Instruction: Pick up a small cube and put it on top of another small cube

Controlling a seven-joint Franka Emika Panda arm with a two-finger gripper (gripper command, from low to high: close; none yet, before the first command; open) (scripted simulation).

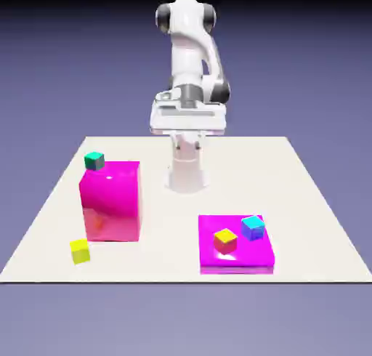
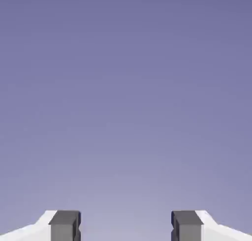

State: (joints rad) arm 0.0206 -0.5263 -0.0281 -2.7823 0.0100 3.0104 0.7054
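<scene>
**Fingers spread over nothing, lime-yellow cube alone at the desk's front**

The tall glossy magenta block (image 1: 110, 200) serves as the landmark. It stands on the pale flat desk (image 1: 312, 224), toward the exterior view's left. A tiny cube with a teal-green top (image 1: 94, 160) sits on the block's upper face, at its far corner on the exterior view's left.

The tiny plain lime-yellow cube (image 1: 80, 251) lies on the bare desk just in front of the tall block's near corner on the exterior view's left, close to it but not touching, and near the desk's front edge.

To the exterior view's right of the tall block, well apart from it, lies a low flat magenta slab (image 1: 237, 259). Two small cubes rest on the slab: one with a yellow top and red-orange sides (image 1: 225, 240), and, just beside it toward the exterior view's right and slightly farther back, one with a cyan top and blue-violet sides (image 1: 253, 227).

The white robot arm (image 1: 190, 57) rises behind the tall block, beyond the desk's middle, with its hand held high and away from every cube.

In the hand view the two grey fingers (image 2: 65, 226) stand wide apart at the bottom edge, with only plain blue-violet backdrop between them; they pinch nothing.
</scene>
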